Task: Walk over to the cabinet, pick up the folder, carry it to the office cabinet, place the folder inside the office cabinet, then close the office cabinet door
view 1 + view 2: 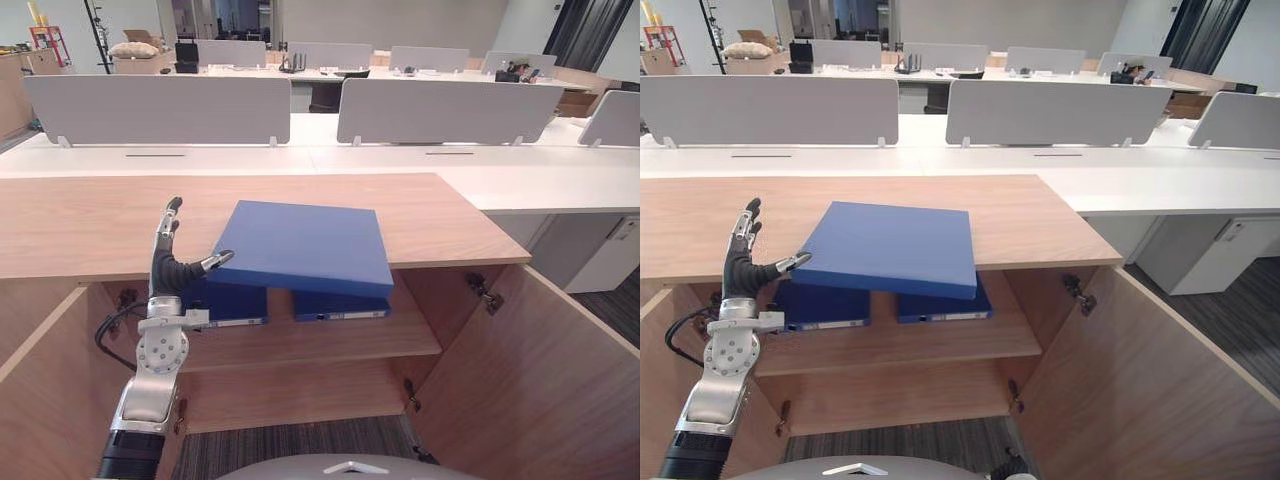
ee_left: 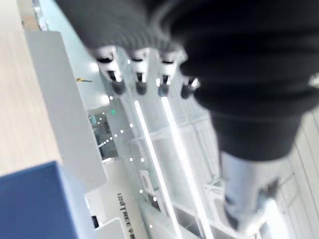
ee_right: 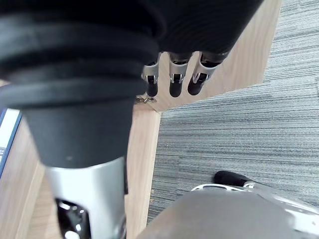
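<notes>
Folder [image 1: 305, 245] blue, flat on the cabinet [image 1: 90, 225] top, my left hand [image 1: 166, 268] beside it.

The folder's near edge juts out past the cabinet's front lip and tilts down a little over the open compartment. My left hand stands upright just beside its left corner, fingers straight, gripping nothing; the thumb [image 1: 216, 262] points at that corner, and I cannot tell whether it touches. Under the folder, two blue binders [image 1: 228, 300] lie side by side on the shelf [image 1: 300, 345]. The doors [image 1: 520, 370] stand open. My right hand [image 3: 172, 74] hangs relaxed and empty over the carpet [image 3: 239, 134].
</notes>
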